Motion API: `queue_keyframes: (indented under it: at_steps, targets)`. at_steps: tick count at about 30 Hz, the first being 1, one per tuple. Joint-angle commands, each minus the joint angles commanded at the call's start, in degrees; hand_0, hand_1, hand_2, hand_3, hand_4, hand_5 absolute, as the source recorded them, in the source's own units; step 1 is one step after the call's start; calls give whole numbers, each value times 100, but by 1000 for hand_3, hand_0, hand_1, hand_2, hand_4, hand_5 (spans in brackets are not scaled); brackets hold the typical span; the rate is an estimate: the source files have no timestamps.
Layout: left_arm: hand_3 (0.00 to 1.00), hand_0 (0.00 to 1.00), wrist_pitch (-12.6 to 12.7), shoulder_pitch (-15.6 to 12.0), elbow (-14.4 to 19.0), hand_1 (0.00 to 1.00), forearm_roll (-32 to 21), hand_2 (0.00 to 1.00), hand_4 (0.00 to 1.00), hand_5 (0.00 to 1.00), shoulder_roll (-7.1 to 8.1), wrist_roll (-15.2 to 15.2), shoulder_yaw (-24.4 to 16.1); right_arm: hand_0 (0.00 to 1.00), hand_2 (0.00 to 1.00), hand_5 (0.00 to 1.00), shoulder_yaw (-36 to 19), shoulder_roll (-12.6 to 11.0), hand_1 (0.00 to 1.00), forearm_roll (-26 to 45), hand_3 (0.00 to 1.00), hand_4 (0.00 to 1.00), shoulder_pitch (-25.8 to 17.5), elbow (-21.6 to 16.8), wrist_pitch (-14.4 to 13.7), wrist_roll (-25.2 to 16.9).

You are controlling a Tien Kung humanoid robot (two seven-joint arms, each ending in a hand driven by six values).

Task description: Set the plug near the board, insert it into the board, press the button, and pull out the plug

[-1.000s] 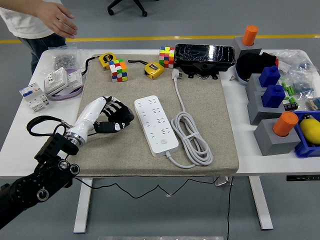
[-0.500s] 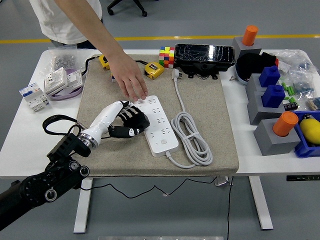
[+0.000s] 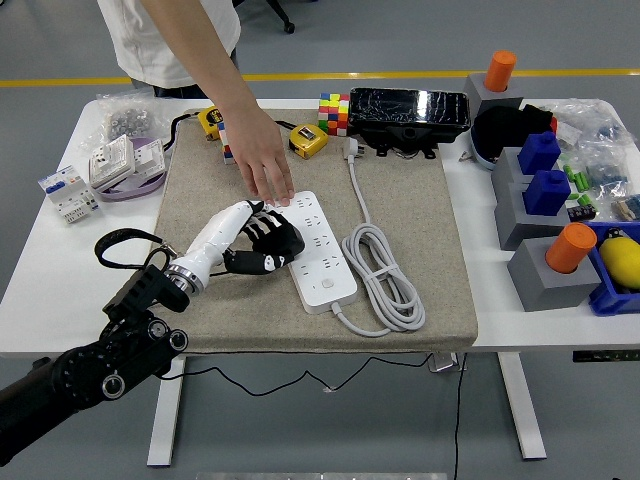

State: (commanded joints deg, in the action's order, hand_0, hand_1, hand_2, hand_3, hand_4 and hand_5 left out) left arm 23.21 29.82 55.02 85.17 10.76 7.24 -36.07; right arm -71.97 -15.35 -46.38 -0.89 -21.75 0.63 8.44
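Observation:
A white power strip point(image 3: 318, 250) lies lengthwise on the grey mat point(image 3: 410, 210), with a round button point(image 3: 326, 284) near its front end. Its white cable is coiled point(image 3: 382, 275) to the right and runs back to the white plug point(image 3: 351, 148) lying near the mat's far edge. My left hand point(image 3: 262, 243) rests against the strip's left edge, fingers curled loosely, holding a plug with a black cable. A person's hand point(image 3: 262, 160) reaches down from the far side, fingertips touching the strip's far left corner. My right arm is out of view.
Two colour cubes point(image 3: 334, 112), two yellow tape measures point(image 3: 308, 139) and a black box point(image 3: 408, 112) line the mat's far edge. Grey blocks with blue and orange pieces point(image 3: 548, 190) stand at the right. White electrical parts point(image 3: 105, 165) lie at the left.
My left hand has moved right across the mat to the strip's left edge. The person's arm has come in from the top left and reached down onto the strip's far end.

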Motion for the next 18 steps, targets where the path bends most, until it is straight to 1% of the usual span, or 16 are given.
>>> queue_keyframes:
  at_steps: [5,16,17,18]
  targets:
    - [558,391,54,-4,-41,348,-14,422,672,2,1,31,18,574,621,422,27,-11,635,3,549,889,6,-2,-1,-1]
    - [558,392,36,9,-37,347,15,422,675,2,16,-11,105,575,621,422,22,-29,635,1,549,890,3,0,-1,0]
    - [562,416,35,9,-32,392,24,457,715,2,16,-18,109,575,621,421,24,-28,635,3,550,889,2,-1,-1,-1]
    - [562,416,33,10,-28,392,27,457,715,2,16,-25,111,575,621,421,24,-27,635,2,550,889,1,-2,-1,-1]
